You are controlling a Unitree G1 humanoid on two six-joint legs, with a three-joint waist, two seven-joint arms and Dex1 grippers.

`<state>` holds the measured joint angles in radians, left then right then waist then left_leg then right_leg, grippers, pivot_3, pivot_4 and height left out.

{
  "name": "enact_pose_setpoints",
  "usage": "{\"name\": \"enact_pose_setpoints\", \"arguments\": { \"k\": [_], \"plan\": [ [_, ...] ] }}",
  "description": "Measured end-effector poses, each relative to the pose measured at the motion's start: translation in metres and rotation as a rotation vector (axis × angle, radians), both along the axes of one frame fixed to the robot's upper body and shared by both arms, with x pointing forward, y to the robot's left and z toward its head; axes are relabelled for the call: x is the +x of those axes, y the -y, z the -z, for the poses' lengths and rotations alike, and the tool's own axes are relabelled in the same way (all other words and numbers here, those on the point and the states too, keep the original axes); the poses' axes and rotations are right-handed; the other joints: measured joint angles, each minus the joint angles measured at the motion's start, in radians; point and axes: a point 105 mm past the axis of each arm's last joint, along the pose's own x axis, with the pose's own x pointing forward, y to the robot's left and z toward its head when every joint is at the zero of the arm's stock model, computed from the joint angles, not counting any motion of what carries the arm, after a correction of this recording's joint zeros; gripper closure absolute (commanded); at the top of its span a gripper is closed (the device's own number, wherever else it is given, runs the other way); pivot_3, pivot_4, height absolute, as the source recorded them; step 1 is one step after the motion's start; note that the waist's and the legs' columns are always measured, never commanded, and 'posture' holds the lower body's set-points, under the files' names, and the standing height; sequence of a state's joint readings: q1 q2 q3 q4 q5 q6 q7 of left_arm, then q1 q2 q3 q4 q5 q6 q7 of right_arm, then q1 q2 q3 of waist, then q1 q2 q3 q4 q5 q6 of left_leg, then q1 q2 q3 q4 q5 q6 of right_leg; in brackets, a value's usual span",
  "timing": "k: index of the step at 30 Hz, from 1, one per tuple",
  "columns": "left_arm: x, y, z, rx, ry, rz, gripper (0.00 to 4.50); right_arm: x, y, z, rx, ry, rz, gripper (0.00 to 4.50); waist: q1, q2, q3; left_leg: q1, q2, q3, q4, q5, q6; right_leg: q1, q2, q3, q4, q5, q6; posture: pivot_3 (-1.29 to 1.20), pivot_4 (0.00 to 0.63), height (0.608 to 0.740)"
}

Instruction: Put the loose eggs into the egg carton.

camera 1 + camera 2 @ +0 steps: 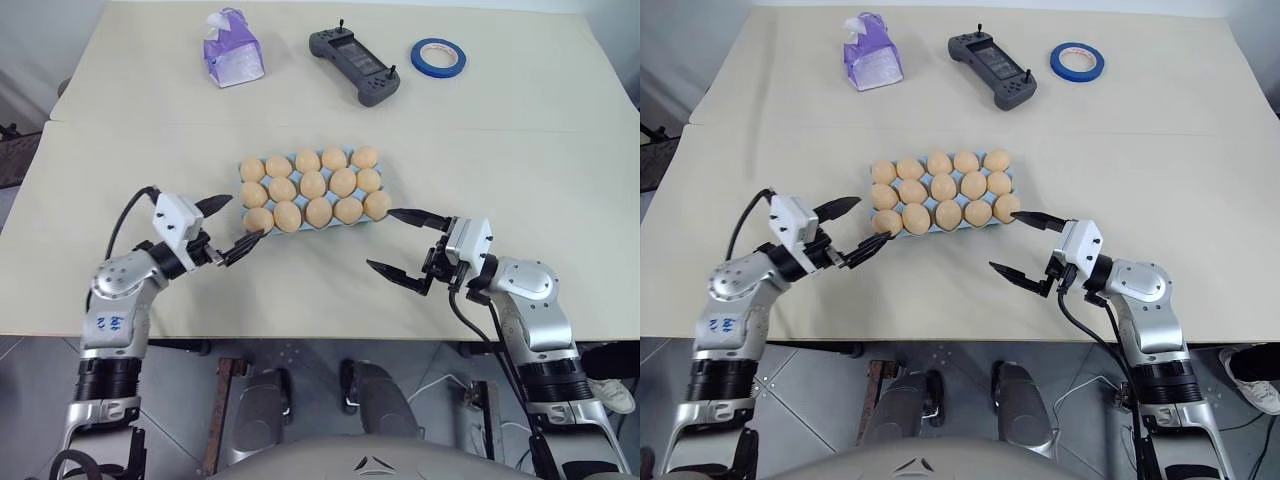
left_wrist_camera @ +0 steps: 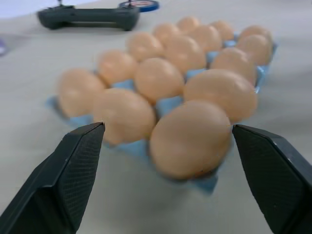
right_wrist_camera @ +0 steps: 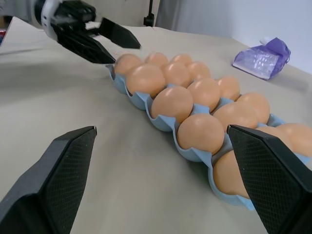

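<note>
Between both jaws (spread) sits the egg carton.

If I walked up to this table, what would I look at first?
Probably the blue egg carton in the middle of the table, with a tan egg in every cup. Next, the two open black pincers: the left pincer at its near-left corner, the right pincer at its near-right corner.

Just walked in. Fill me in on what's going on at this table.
A humanoid robot has both hands by a light blue egg carton on the table. All fifteen cups look filled and no loose egg lies beside it. The left hand is open at the carton's near-left corner, holding nothing; the right hand is open by its right end, also holding nothing.
</note>
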<state>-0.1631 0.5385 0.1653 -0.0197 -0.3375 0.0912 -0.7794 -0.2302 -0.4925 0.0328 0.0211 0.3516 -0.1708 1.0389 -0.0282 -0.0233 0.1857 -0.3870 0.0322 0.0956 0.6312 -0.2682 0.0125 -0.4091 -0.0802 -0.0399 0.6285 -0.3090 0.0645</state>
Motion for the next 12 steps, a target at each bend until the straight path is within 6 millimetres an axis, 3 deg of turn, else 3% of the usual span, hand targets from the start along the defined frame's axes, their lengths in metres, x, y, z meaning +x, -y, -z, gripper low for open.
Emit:
{"name": "enact_pose_setpoints", "arguments": {
  "k": [8,12],
  "plan": [
    [-0.038,-0.039,0.006,0.144,-0.062,-0.006,0.03,0.003,0.023,0.008,-0.036,-0.034,0.065,0.0,0.0,0.0,0.0,0.0,0.0,-0.001,0.0,-0.003,-0.005,0.0,-0.002,0.0,-0.001,-0.001,-0.001,0.0,0.15,0.74],
    [-0.045,-0.041,0.013,0.154,-0.086,0.0,0.03,0.008,0.033,0.01,-0.031,-0.045,0.108,0.0,0.0,0.0,0.0,0.0,0.0,-0.001,0.0,-0.003,-0.005,0.0,-0.002,0.0,-0.001,-0.001,-0.001,0.0,0.15,0.74]
  ]
}}
